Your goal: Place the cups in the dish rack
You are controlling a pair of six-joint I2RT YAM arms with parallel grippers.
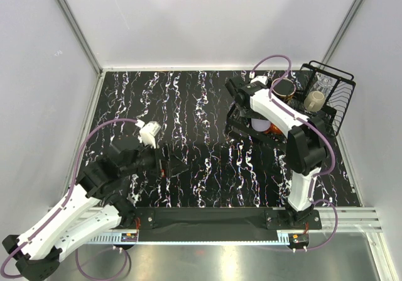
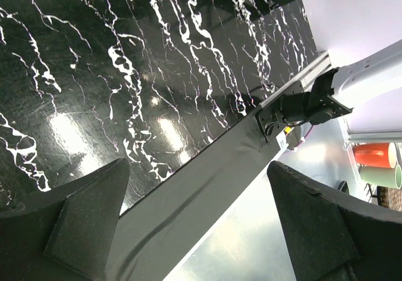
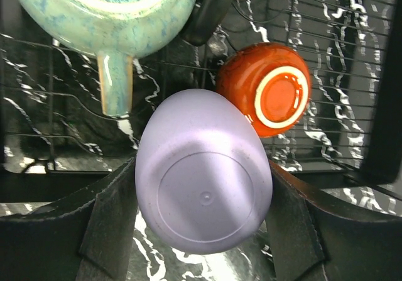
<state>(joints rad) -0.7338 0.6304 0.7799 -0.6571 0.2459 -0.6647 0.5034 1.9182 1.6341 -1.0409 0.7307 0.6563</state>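
lavender tumbler [image 3: 201, 143]: upside down, base toward my wrist camera, pinched in my right gripper [image 3: 204, 199] low over the dish rack [image 1: 342, 99] wires.
right fingers [image 3: 107, 218]: part-way spread, pressed on the tumbler's two sides.
left gripper [image 2: 198, 224]: spread wide, nothing between the fingers, over the table [image 2: 125, 73] near its front edge.
neighbours: orange mug [image 3: 267, 89] just beside the tumbler, perhaps touching, also inverted; teal mug [image 3: 107, 11] beyond it, handle pointing my way.
step: setting the tumbler down, by my reckoning.
doing it well: hold it plumb, lower until the rim sits on the wires, spread only a little, then lift straight up so i don't nudge the orange mug.
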